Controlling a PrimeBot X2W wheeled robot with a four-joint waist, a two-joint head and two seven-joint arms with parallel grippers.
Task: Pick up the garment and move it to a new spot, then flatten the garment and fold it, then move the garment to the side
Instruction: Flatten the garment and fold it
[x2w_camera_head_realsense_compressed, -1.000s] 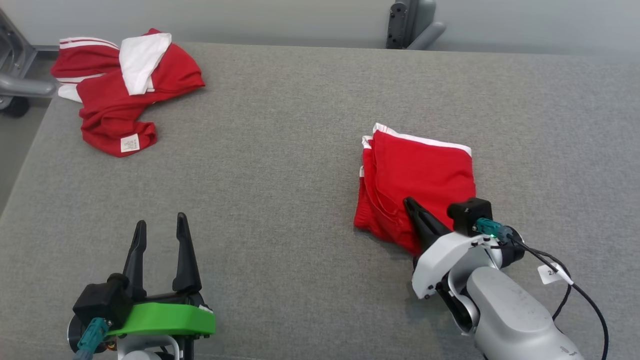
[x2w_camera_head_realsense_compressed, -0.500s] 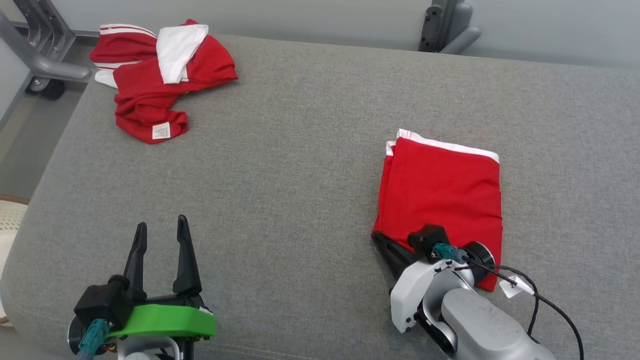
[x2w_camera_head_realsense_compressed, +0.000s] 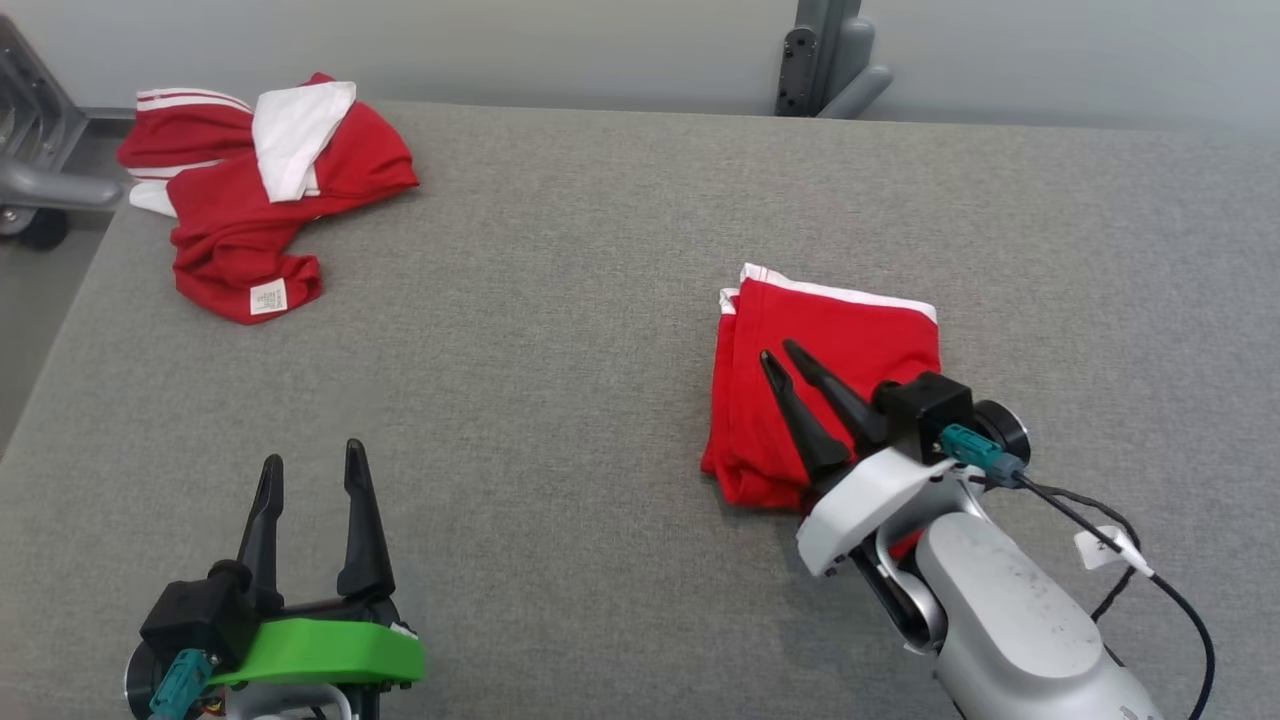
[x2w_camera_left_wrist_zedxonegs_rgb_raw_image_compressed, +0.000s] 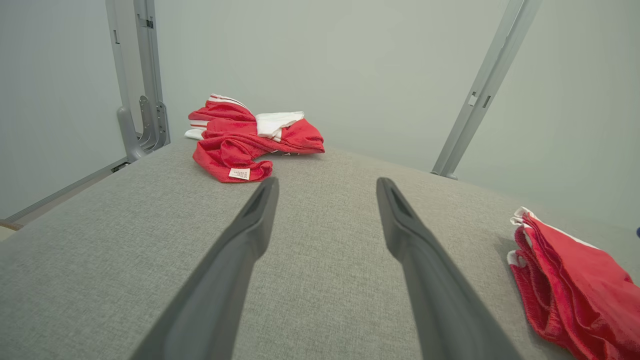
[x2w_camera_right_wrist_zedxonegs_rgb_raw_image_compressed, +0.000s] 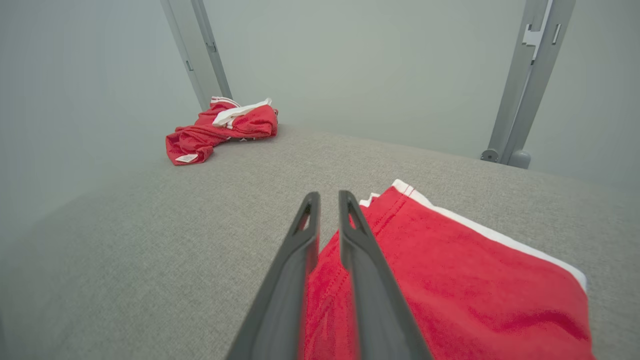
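A folded red garment (x2w_camera_head_realsense_compressed: 850, 330) with a white-trimmed edge lies flat on the grey table, right of centre; it also shows as the folded garment (x2w_camera_left_wrist_zedxonegs_rgb_raw_image_compressed: 575, 280) and the folded garment (x2w_camera_right_wrist_zedxonegs_rgb_raw_image_compressed: 450, 270). My right gripper (x2w_camera_head_realsense_compressed: 779, 351) hovers over its left half, fingers pointing away from me. Its jaws stand a narrow slit apart, and the right gripper (x2w_camera_right_wrist_zedxonegs_rgb_raw_image_compressed: 329, 194) has nothing between its fingers. My left gripper (x2w_camera_head_realsense_compressed: 312, 454) sits at the near left over bare table, wide open and empty, as the left gripper (x2w_camera_left_wrist_zedxonegs_rgb_raw_image_compressed: 327, 181) confirms.
A second, crumpled red and white garment (x2w_camera_head_realsense_compressed: 240, 200) lies at the table's far left corner, also seen as the crumpled garment (x2w_camera_left_wrist_zedxonegs_rgb_raw_image_compressed: 240, 145). The grey padded table (x2w_camera_head_realsense_compressed: 560, 350) spreads between them. A grey metal post (x2w_camera_head_realsense_compressed: 825, 60) stands behind the far edge, and a frame (x2w_camera_head_realsense_compressed: 40, 180) stands at the left.
My right gripper has risen off the folded garment's near edge and its jaws have parted a little, letting the cloth go. The head camera shifted. The left arm has stayed put.
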